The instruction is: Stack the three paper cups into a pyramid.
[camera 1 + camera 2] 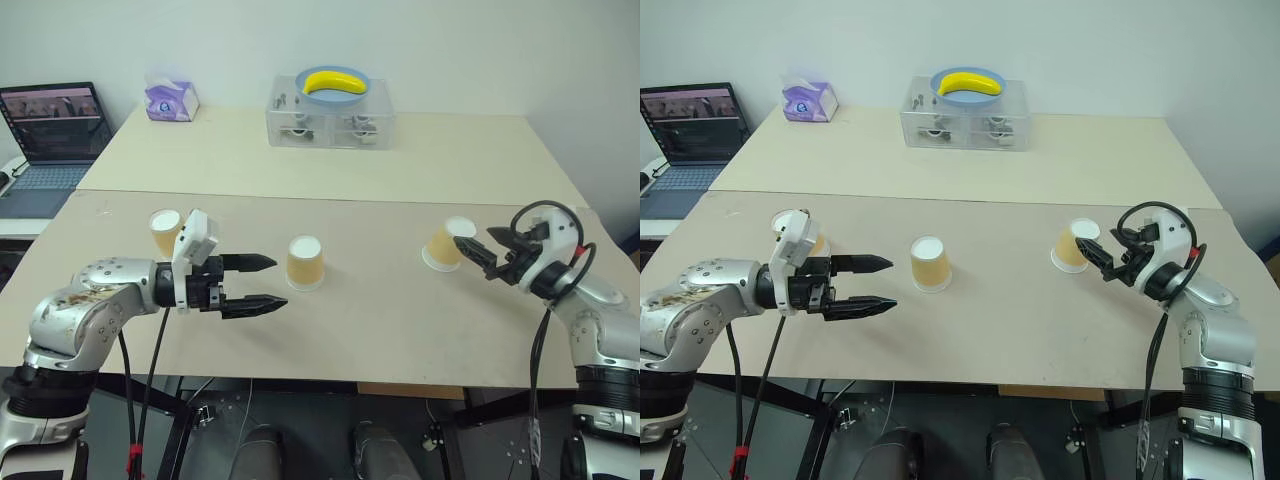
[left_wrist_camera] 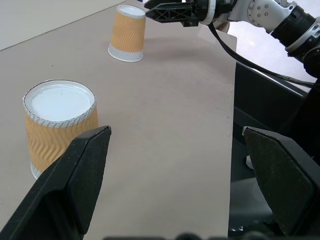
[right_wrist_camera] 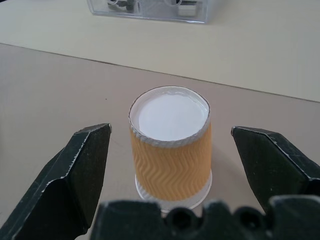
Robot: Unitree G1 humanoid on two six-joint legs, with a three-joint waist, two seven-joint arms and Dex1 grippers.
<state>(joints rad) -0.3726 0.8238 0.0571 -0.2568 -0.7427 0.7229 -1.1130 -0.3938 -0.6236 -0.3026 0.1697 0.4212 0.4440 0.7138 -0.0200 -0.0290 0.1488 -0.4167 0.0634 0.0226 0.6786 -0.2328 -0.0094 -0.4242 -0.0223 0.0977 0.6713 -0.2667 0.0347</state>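
Three tan paper cups stand upside down in a row on the near table. The left cup point(image 1: 163, 232) is partly hidden behind my left wrist. My left gripper point(image 1: 270, 283) is open and empty, pointing sideways just left of the middle cup point(image 1: 305, 262). The left wrist view shows that cup point(image 2: 62, 125) ahead of one finger point(image 2: 75, 180). My right gripper point(image 1: 474, 252) is open, its tips just right of the right cup point(image 1: 443, 246). In the right wrist view this cup point(image 3: 172, 150) stands centred a little beyond the fingertips, untouched.
A clear plastic box point(image 1: 330, 125) carrying a blue bowl with a banana point(image 1: 333, 82) stands on the far table. A purple tissue box point(image 1: 171, 101) is at the back left, and an open laptop point(image 1: 50, 130) sits off to the left. The table's front edge point(image 1: 330, 380) is close.
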